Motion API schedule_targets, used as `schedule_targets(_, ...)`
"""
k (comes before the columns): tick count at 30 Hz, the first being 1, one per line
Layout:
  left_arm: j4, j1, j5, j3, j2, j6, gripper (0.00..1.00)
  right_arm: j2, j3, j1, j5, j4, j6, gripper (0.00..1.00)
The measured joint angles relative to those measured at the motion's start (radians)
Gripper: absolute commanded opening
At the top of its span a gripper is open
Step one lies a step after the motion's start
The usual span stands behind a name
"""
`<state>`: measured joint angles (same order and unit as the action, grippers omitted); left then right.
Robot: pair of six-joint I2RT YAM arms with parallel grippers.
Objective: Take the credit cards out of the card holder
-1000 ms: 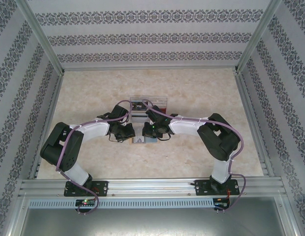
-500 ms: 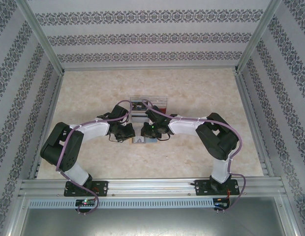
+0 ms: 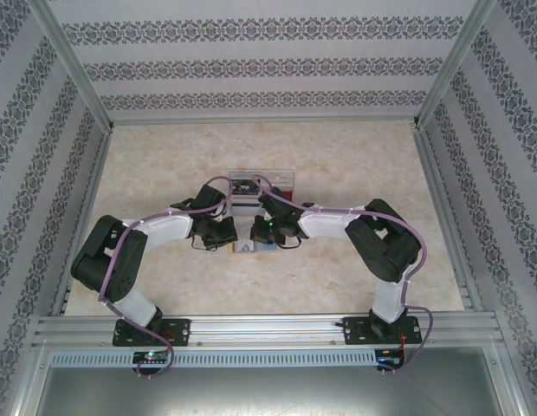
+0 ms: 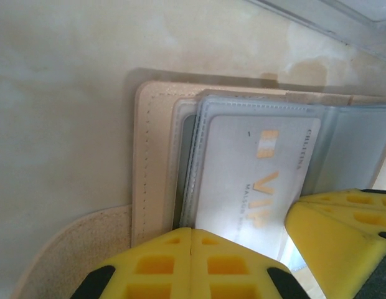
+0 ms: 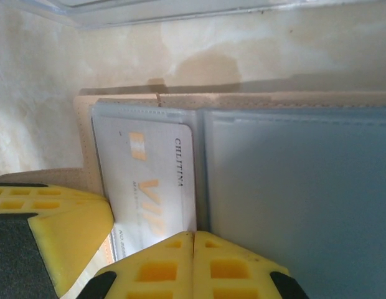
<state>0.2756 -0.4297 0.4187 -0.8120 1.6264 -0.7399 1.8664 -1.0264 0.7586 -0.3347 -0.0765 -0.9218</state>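
A beige stitched card holder is laid open on the marbled table, and a pale VIP card is kept inside one of its clear sleeves. The left gripper and the right gripper are each seen with fingers pressed together at the holder's edge. Whether anything is pinched cannot be told.

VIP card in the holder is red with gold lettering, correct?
Not red: the VIP card is pale silver-white. The gold lettering is right, and the card does sit in the holder. The left wrist view shows it.
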Motion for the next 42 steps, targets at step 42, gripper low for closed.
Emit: schedule_targets(42,0.018,0.0,-0.008,-0.01,0.0,0.001,0.04,-0.188,0.204,-0.127,-0.037,0.076,0.021,0.0)
